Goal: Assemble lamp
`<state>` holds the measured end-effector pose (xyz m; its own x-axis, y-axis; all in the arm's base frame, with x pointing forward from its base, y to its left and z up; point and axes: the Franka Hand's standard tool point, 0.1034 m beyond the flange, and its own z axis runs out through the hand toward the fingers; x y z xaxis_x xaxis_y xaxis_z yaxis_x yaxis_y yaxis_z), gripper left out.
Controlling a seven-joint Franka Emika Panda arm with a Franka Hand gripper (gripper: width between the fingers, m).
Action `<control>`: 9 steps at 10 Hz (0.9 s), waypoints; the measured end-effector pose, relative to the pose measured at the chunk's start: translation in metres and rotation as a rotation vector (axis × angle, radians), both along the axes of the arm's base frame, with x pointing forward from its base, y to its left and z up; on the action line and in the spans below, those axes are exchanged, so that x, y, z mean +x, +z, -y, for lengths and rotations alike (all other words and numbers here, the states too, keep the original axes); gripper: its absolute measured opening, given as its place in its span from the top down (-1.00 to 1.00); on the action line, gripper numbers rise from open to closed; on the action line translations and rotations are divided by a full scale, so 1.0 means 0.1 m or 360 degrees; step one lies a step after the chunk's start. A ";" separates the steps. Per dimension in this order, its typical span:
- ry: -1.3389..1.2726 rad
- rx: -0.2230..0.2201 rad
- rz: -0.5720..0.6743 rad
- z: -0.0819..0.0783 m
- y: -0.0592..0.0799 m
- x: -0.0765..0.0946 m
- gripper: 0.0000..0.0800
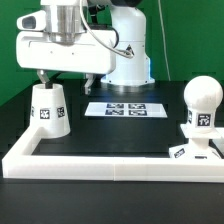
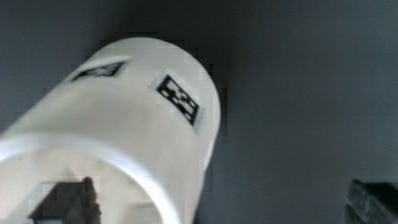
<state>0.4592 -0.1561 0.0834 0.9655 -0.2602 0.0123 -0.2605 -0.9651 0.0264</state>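
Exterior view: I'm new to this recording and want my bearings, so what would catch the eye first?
The white arm's pincer hangs just above the cone-shaped shade, which stands on the dark table at the exterior view's left. At the right, the round-headed bulb stands upright on the square base. Between them, further back, lies the flat marker board.

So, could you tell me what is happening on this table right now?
The robot's gripper hovers just above the lamp shade, one finger at its top opening and the other well beyond the rim, not visibly gripping. The shade stands upright at the exterior view's left. The bulb already stands on the base at the right, and the marker board lies between them.
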 end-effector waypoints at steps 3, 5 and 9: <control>0.0009 -0.0005 -0.0014 -0.02 -0.05 0.00 -0.67; 0.0018 -0.0007 -0.0008 -0.04 -0.04 0.03 -0.21; 0.0019 -0.0008 -0.0003 -0.04 -0.03 0.04 0.58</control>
<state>0.4630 -0.1519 0.0807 0.9685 -0.2486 0.0117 -0.2489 -0.9680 0.0315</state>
